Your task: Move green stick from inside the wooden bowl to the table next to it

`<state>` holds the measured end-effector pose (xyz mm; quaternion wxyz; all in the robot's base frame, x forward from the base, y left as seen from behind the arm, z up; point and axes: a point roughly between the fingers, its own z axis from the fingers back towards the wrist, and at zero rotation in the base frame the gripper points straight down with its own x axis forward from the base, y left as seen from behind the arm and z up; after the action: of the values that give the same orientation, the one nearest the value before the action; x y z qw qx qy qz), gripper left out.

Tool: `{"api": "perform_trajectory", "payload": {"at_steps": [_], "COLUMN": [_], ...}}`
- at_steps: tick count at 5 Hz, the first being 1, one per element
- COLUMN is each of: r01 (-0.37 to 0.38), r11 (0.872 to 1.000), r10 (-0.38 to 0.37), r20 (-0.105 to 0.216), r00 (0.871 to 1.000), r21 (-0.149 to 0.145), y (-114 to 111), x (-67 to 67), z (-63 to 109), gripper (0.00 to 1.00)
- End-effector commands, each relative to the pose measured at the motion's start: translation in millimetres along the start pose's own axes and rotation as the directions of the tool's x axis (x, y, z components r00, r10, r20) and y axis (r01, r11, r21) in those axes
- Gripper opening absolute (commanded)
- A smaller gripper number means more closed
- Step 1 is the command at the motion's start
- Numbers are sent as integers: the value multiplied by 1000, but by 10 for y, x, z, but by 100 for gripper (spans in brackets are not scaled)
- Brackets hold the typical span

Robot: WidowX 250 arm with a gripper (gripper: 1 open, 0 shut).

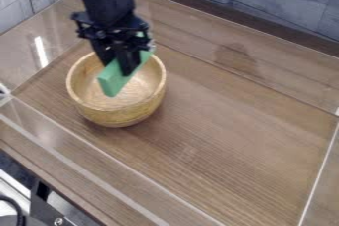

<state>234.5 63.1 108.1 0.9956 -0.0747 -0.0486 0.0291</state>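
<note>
One green stick [109, 62], gripped in the closed jaws of one gripper [113, 52], above one wooden bowl [117, 93]; one table [225, 131] beneath the bowl.

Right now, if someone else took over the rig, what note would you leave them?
Claw: shut on the green stick, holding it over the bowl.
Bowl: upright on the table, toward its left side in the view.
Done: stick gripped and, as far as one view shows, raised off the bowl's floor.
Left: carry it past the rim, set it on the table beside the bowl, open the claw, back away. The open wood to the right in the view looks like a sensible spot.
</note>
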Motion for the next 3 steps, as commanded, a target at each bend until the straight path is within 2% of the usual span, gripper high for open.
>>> {"api": "perform_trajectory", "payload": {"at_steps": [1, 2, 3], "r01": [-16, -9, 57], "r11": [1000, 999, 997], "r10": [15, 8, -58], "r20": [32, 28, 13], "r00": [999, 1000, 998], "r21": [21, 37, 43], "y": [-182, -337, -294], "x": [32, 10, -38], "z": [-65, -240, -380], "gripper": [0, 0, 0]}}
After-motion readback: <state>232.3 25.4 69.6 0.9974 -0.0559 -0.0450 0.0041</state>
